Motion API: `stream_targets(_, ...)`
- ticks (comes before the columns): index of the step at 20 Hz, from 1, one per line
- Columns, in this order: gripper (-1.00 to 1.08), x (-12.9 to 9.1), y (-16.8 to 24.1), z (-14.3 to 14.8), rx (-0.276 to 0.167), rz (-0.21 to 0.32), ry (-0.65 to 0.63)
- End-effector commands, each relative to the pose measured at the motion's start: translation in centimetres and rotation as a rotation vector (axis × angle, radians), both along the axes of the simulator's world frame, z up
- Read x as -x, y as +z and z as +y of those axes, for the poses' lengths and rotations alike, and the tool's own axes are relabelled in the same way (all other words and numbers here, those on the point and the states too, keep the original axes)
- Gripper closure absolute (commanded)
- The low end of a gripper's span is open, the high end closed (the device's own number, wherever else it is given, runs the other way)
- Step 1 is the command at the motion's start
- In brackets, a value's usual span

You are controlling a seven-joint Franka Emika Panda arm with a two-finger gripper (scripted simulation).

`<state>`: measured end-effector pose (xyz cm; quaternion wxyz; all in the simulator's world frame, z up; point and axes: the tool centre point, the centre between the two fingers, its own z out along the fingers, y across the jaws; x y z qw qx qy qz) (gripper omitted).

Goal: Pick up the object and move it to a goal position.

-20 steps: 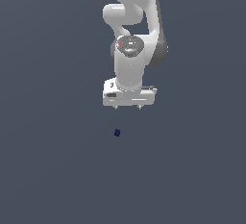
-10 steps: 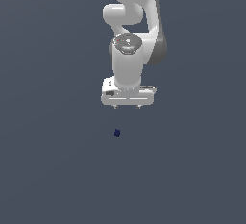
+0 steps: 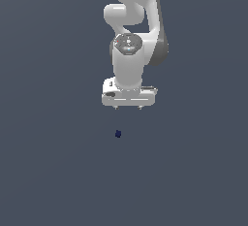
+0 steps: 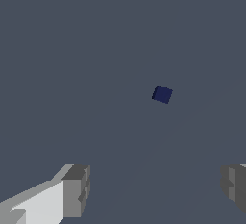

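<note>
In the exterior view the nearest stretch of the flat grey-blue surface [image 3: 58, 186] is lying bare, and no edge or corner of it is showing in either view, so places on it cannot be tied to a border. The tiny dark navy cube [image 3: 117, 134] is sitting alone on that surface, closer to the camera than the arm, with open ground running out from it on every side. It is lying slightly toward the exterior view's left of the gripper's middle and is clearly apart from the fingertips, touching nothing but the surface beneath it. Farther back, the white gripper [image 3: 128, 107] is hanging from the Panda arm [image 3: 133, 31] with its fingers pointing down and only their short tips showing under the broad white hand. The wrist view is showing the cube [image 4: 162, 94] lying ahead of the two grey fingers [image 4: 77, 189], which are standing far apart at opposite sides of that picture. The pincer is spread wide, holding nothing and touching nothing, and the gap between its pads is many times the width of the cube. Behind the hand, the arm's white links are rising out of the top of the exterior view, with plain surface on both sides of them.
</note>
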<state>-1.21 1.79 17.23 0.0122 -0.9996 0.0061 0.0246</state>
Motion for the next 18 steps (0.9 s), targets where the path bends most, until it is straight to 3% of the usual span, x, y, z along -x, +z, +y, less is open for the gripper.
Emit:
stream_targets(1, -0.92, -0.1, -0.1, -0.1, 0.000, -0.001, 0.014)
stream_targets(10, -0.92, -0.7, -1.2, -0.6, 0.004, -0.006, 0.136)
stream_targets(18, -0.92, -1.5, -2.8, -1.3, 0.006, -0.014, 0.327)
